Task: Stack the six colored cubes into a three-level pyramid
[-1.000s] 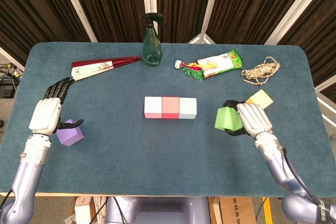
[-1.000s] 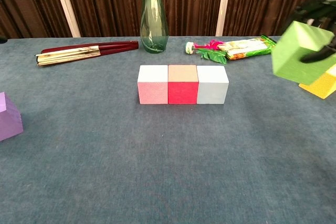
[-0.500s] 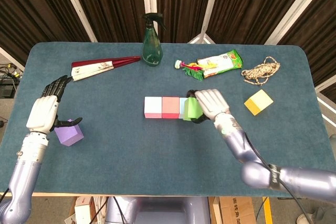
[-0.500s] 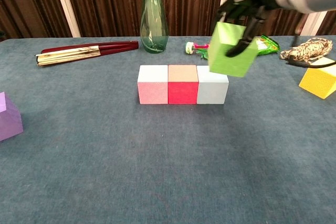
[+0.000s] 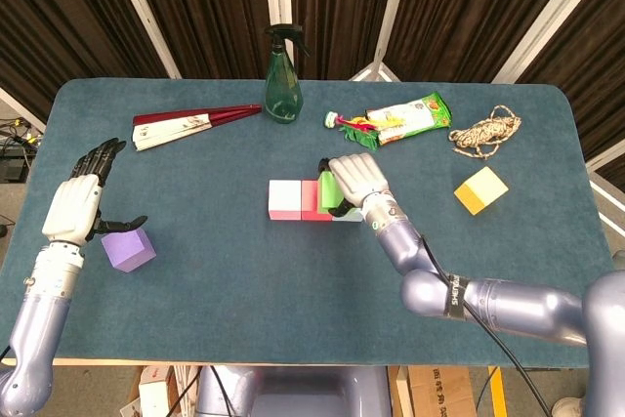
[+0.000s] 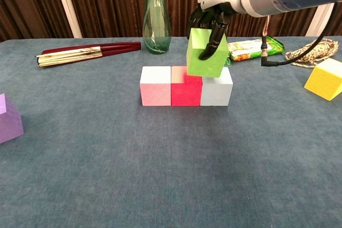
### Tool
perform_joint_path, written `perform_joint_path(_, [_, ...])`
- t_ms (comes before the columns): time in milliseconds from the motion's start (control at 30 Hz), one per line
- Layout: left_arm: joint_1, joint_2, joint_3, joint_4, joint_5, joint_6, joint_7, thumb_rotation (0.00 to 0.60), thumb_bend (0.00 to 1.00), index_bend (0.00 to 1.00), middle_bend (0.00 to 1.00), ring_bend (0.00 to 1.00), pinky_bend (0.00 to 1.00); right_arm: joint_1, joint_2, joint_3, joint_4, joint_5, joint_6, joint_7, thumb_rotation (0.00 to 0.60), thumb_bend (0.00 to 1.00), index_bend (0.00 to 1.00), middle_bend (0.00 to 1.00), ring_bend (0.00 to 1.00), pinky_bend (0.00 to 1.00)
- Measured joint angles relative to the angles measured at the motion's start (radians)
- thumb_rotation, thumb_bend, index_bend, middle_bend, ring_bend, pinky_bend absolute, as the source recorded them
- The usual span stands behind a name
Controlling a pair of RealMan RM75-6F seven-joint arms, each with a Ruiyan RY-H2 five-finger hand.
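— Where is the green cube (image 6: pixel 207 53) relative to the right hand (image 6: pixel 212 18)?

— It hangs under that hand, pinched between the dark thumb on its front face and the fingers behind it. In the chest view it sits tilted over the seam between the red cube (image 6: pixel 186 86) and the pale blue cube (image 6: pixel 216 87). Whether it touches them cannot be told. In the head view the hand (image 5: pixel 354 181) covers most of the cube (image 5: pixel 327 191), with only a green sliver showing at its left.

— And the base row?

— The pink cube (image 6: pixel 155 85), the red one and the pale blue one stand side by side, touching, near the middle of the table (image 6: pixel 160 174).

— The other cubes?

— The yellow cube (image 6: pixel 324 79) lies well apart at the right, near a rope (image 5: pixel 485 131). The purple cube (image 5: pixel 129 249) lies at the left edge, just beside the left hand (image 5: pixel 77 206), whose fingers are spread and hold nothing; its thumb reaches toward the cube, though contact cannot be told.

— What lies behind the row?

— A green spray bottle (image 5: pixel 283 77) stands upright at the far side, a folded fan (image 5: pixel 190 124) lies to its left, and a snack packet (image 5: pixel 410 118) with a small toy (image 5: pixel 349 125) lies to its right.
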Motion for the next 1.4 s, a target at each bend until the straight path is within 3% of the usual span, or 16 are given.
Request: perform_joint_path(1400, [-0.010,-0.011,0.008,0.022,-0.024,-0.013,0.012,0.600,0.07,0.00,0.00,0.00,0.00,0.191,-0.071,-0.134,0.204,0.173,-0.138,-0.020,0.600,0.27,0.30,0.47,0.50,0.49])
